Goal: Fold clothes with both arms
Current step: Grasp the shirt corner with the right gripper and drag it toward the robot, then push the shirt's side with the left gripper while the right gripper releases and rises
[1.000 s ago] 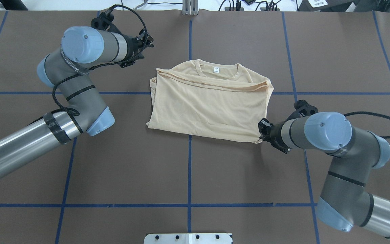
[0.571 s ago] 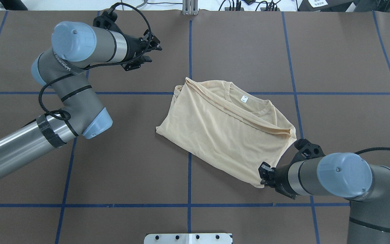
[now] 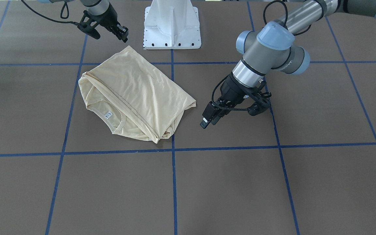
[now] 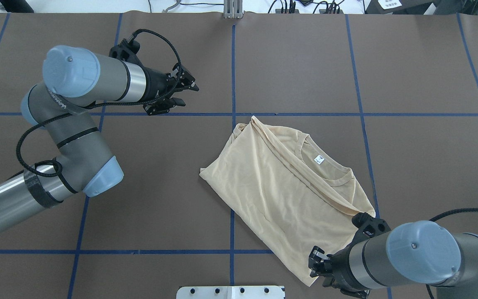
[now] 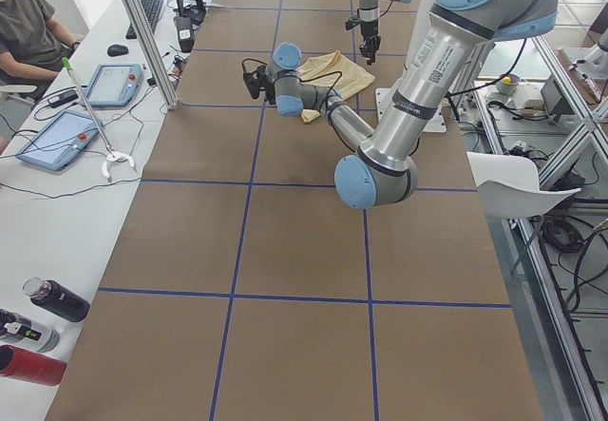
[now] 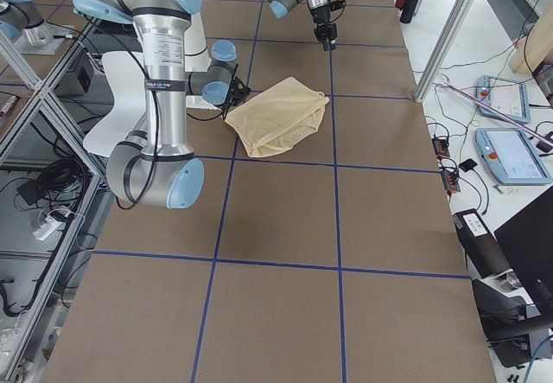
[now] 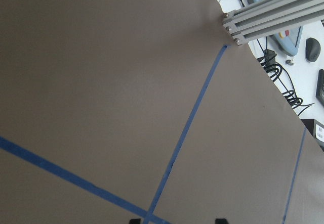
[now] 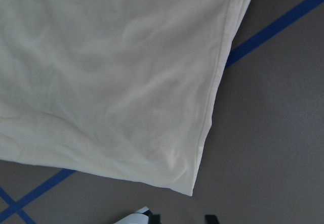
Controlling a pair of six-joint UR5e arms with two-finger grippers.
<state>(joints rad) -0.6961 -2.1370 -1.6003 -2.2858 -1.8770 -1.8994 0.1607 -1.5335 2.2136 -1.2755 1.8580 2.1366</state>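
Beside T-shirt corner, right fingers apart.

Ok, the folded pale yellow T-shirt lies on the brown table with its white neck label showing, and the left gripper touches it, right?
No: the left gripper is apart from the pale yellow T-shirt, over bare table, as the overhead view shows.
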